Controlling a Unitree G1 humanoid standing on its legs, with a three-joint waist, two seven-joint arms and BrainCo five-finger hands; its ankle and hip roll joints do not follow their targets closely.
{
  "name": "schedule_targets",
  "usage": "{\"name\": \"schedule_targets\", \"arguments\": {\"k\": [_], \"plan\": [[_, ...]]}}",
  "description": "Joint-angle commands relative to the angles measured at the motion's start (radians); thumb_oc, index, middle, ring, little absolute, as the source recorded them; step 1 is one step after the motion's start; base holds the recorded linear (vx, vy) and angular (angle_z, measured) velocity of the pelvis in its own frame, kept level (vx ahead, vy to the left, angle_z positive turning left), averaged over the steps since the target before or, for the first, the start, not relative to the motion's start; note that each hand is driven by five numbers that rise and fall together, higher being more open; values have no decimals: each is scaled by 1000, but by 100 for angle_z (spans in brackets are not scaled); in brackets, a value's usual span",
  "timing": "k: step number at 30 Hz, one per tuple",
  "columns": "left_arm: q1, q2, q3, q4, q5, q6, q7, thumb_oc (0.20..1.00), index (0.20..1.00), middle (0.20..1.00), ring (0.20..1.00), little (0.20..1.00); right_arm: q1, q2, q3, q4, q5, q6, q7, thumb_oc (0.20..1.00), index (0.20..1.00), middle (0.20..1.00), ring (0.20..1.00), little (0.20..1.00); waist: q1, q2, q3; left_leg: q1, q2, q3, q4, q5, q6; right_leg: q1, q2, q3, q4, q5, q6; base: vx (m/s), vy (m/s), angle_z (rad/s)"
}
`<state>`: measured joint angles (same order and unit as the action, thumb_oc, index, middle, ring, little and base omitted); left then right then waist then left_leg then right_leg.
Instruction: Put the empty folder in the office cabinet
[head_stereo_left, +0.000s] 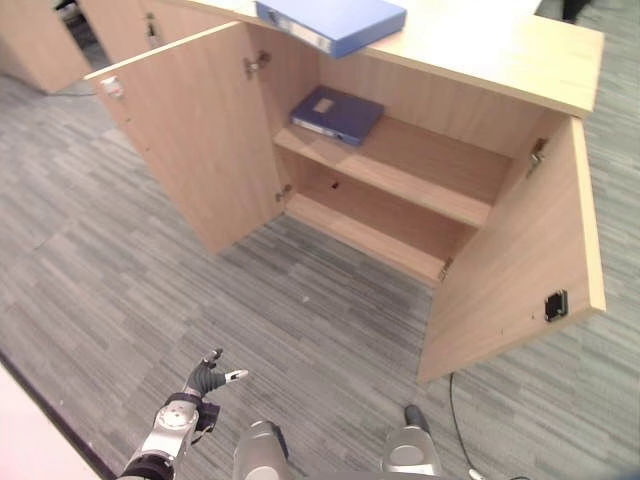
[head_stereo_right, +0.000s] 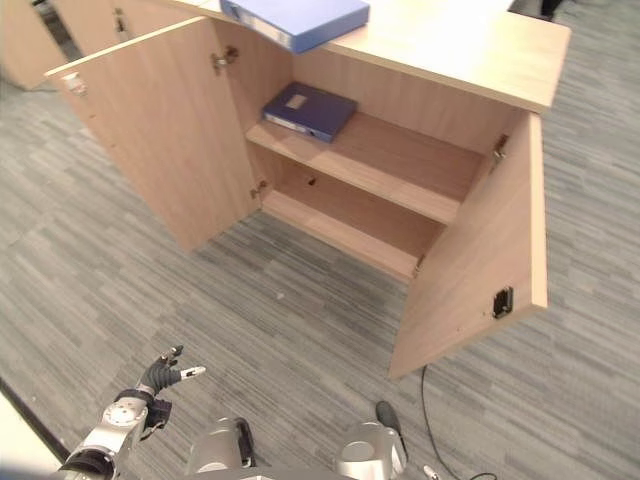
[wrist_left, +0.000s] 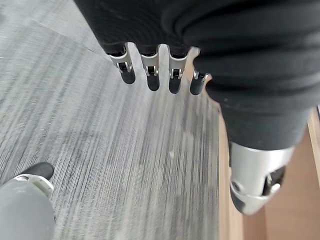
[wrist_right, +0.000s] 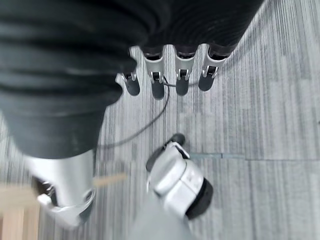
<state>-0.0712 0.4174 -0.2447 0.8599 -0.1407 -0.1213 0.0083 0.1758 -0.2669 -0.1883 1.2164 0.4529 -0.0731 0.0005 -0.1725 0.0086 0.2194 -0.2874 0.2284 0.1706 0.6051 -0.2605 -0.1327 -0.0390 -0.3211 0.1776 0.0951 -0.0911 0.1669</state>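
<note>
With both my left hand and right hand hanging loose and empty, I risk clipping the open cabinet door reaching for the folder on top.

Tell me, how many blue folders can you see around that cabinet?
2. One blue folder lies on top of the cabinet; a darker one lies flat on the upper shelf inside. The open doors could hide others behind them.
</note>
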Motion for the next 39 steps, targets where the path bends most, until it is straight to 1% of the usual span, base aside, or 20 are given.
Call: {"name": "schedule_targets", "arguments": {"k": [1,2,3,5,6,7,8,10,13,14,17,19,21,24,26,27,30,31,33,39], "plan": [[-8,-18,12,-71,2,-38,-1,1000,1000,1000,1000,1000,-33,-70,3,-47,67,-12,-2,1000,1000,1000,1000,1000,-21,51,-4,218,171,-19,-562,375,-120,10,-18,-5,188,77,95,165,395,-29],[-8,-18,12,-71,2,-38,-1,1000,1000,1000,1000,1000,-33,-70,3,-47,67,-12,-2,1000,1000,1000,1000,1000,-20,52,-5,218,172,-18,-562,376,-121,9,-17,-4,187,78,95,49,476,-62],[0,-6,15,-112,-8,-36,-3,1000,1000,1000,1000,1000,-53,-62,3,-63,66,-13,-8,1000,1000,1000,1000,1000,-1,52,10,261,128,55,-569,340,-87,-55,-98,-143,268,191,95,53,533,-75],[14,-1,25,-133,-18,-31,-8,1000,1000,1000,1000,1000,-80,-57,28,-85,42,-16,-19,1000,1000,1000,1000,1000,37,55,9,296,89,140,-577,305,-58,-71,-195,-390,322,237,74,69,596,-120],[14,0,25,-133,-18,-31,-9,1000,1000,1000,1000,1000,-80,-56,28,-85,41,-16,-19,1000,1000,1000,1000,1000,35,54,8,293,87,138,-577,306,-55,-69,-196,-393,316,242,74,80,574,-151],[35,-6,32,-137,-17,-21,-19,1000,1000,1000,1000,1000,-90,-37,45,-102,40,-14,-17,1000,1000,1000,1000,1000,40,60,12,340,33,183,-616,284,-15,-91,-159,-477,397,195,70,48,344,-121],[35,-6,32,-137,-17,-21,-19,1000,1000,1000,1000,1000,-90,-37,45,-103,40,-13,-18,1000,1000,1000,1000,1000,42,59,13,345,32,187,-620,285,-16,-94,-159,-472,401,192,70,76,518,-76],[56,-23,56,-125,-9,-11,-20,1000,1000,1000,1000,1000,-102,-25,75,-104,42,-18,-14,1000,1000,1000,1000,1000,51,72,42,396,-33,234,-666,266,26,-171,-30,-546,445,142,68,58,435,-59],[61,-32,64,-106,-7,-5,-22,1000,1000,1000,1000,1000,-106,-22,89,-105,41,-19,-15,1000,1000,1000,1000,1000,45,75,64,461,-63,242,-680,214,27,-210,-3,-615,410,110,70,227,257,-82],[55,-37,61,-84,10,2,-25,1000,1000,1000,1000,1000,-99,-17,91,-104,39,-18,-14,1000,1000,1000,1000,1000,36,70,66,496,-90,256,-682,183,29,-227,-11,-710,329,103,53,128,55,-49],[52,-55,47,-63,18,-13,-37,1000,1000,1000,1000,1000,-73,-27,107,-100,39,-20,-4,1000,1000,1000,1000,1000,8,67,48,483,-92,255,-625,159,25,-165,41,-660,212,75,5,119,-6,-9],[59,-67,53,-73,1,-17,-36,1000,1000,1000,1000,1000,-77,-48,116,-92,31,-22,-4,1000,1000,1000,1000,1000,14,73,42,439,-63,262,-524,153,0,-117,69,-666,131,57,-19,83,-100,28],[58,-66,59,-84,-19,-16,-38,1000,1000,1000,1000,1000,-81,-63,129,-96,15,-19,-2,1000,1000,1000,1000,1000,24,66,47,368,0,261,-324,179,-40,-72,96,-653,88,29,-58,73,-143,-2],[54,-69,66,-84,-25,-21,-20,1000,1000,1000,1000,1000,-114,-93,145,-96,-1,-16,-13,1000,1000,1000,1000,1000,64,61,75,263,36,149,-149,274,-96,-6,138,-621,21,-5,-90,64,-55,-31],[53,-70,69,-80,-28,-21,-16,1000,1000,1000,1000,1000,-120,-100,141,-99,3,-14,-14,1000,1000,1000,1000,1000,65,51,78,244,48,147,-168,300,-80,0,121,-628,11,13,-93,109,149,-33],[63,-71,78,-86,-40,-19,-16,1000,1000,1000,1000,1000,-125,-109,137,-106,7,-13,-13,1000,1000,1000,1000,1000,83,50,67,258,96,118,-258,271,-79,26,104,-590,10,-14,-62,247,283,-11],[68,-69,80,-83,-33,-18,-15,1000,1000,1000,1000,1000,-129,-118,141,-115,4,-14,-11,1000,1000,1000,1000,1000,94,46,59,260,126,109,-393,305,-65,18,79,-582,23,3,-48,209,280,-27],[73,-69,82,-75,-32,-14,-15,1000,1000,1000,1000,1000,-131,-127,142,-120,1,-14,-8,1000,1000,1000,1000,1000,115,55,54,243,170,36,-529,387,-81,19,63,-535,56,-17,-25,371,505,-16],[68,-69,85,-49,-40,-16,-7,1000,1000,1000,1000,1000,-138,-134,144,-122,1,-17,-10,1000,1000,1000,1000,1000,133,58,56,200,219,-45,-598,461,-101,15,39,-480,107,-47,-9,308,411,-21],[49,-59,78,-18,-47,-18,1,1000,1000,1000,1000,1000,-160,-138,158,-119,-2,-17,-9,1000,1000,1000,1000,1000,163,46,41,120,300,-141,-646,520,-129,11,-10,-355,224,-128,40,353,447,-40]]}}
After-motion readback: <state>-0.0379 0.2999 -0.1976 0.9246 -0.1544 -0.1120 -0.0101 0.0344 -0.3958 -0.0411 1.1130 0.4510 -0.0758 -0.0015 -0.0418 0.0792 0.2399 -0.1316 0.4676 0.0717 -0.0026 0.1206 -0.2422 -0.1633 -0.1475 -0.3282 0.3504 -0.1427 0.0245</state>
